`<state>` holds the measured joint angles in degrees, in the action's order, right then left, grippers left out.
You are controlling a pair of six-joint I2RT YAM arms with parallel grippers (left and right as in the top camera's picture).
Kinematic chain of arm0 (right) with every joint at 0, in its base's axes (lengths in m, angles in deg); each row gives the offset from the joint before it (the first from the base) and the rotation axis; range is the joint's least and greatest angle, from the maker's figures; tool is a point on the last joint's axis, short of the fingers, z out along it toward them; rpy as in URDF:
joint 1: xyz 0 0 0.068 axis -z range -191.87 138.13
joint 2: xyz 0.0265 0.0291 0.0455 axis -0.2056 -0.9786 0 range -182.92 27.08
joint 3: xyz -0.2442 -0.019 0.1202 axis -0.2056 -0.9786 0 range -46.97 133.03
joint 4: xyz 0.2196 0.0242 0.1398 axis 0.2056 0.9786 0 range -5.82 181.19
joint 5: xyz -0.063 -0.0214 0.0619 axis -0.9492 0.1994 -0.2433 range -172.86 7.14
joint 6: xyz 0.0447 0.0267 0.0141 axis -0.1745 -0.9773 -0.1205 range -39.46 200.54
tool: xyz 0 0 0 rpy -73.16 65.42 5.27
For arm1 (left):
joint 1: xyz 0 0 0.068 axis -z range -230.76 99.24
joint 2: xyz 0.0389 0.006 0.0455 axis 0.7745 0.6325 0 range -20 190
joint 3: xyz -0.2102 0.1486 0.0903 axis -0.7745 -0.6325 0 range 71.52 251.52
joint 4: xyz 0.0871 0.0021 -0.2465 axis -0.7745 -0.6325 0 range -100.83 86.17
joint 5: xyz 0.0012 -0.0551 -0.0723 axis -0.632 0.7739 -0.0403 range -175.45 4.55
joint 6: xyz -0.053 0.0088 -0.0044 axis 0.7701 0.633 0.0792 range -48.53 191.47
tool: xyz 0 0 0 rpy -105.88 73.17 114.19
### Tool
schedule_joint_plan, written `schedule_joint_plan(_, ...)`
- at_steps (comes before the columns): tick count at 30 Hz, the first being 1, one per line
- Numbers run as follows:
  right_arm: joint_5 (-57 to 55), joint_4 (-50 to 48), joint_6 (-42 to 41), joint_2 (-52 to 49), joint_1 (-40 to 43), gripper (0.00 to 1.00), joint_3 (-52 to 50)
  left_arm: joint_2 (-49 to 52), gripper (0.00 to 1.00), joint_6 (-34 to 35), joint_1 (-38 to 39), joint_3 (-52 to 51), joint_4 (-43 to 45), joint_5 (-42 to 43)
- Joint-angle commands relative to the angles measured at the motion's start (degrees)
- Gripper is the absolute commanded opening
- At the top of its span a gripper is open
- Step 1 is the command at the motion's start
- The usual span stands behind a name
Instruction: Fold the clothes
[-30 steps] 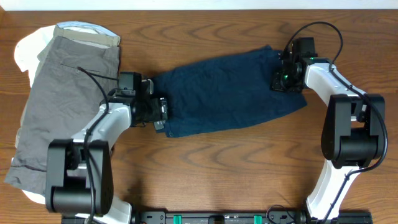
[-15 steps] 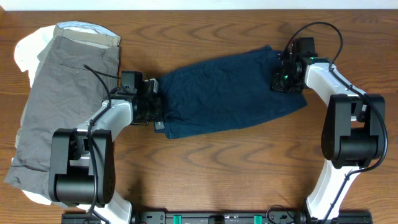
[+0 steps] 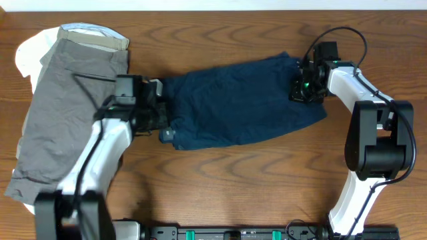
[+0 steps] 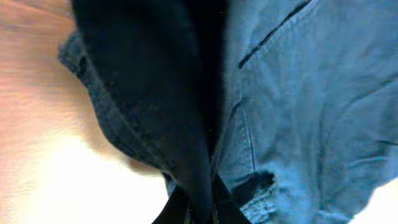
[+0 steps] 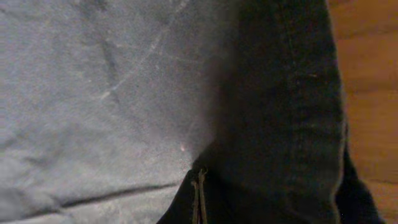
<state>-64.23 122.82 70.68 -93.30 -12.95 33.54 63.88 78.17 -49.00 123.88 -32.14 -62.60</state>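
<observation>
The wooden bench (image 3: 233, 193) carries everything. The dark navy shorts (image 3: 240, 103) lie spread across its middle, slanting up to the right, stretched between the two arms. At the left end, a pair of grey shorts (image 3: 60, 113) rests on a white garment (image 3: 27, 57). The left gripper (image 3: 163, 121) is clamped on the navy shorts' left edge, fabric pinched between its fingers. The right gripper (image 3: 301, 90) is closed and rests on top of them near their right end.
</observation>
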Motion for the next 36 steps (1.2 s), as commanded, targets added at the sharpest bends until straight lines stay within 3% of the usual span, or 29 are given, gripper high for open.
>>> schedule_joint_plan(1,4.39,0.11,-0.39,-2.10,0.20,0.01,-0.72,-3.45,0.06,0.79,-2.14,0.02,-2.38,-1.90)
schedule_joint_plan(9,14.67,-0.70,3.19,1.60,0.22,0.01,-0.68,-3.96,0.06,-0.94,-2.34,0.07,-4.94,-1.90)
schedule_joint_plan(18,10.88,-1.60,7.45,3.15,0.33,0.01,-0.66,-3.93,0.06,-2.97,-2.34,3.72,-10.27,-1.92)
schedule_joint_plan(36,8.50,-3.58,7.87,3.08,-0.57,0.01,-0.68,-3.93,0.06,-6.71,-2.34,10.91,-19.43,-1.90)
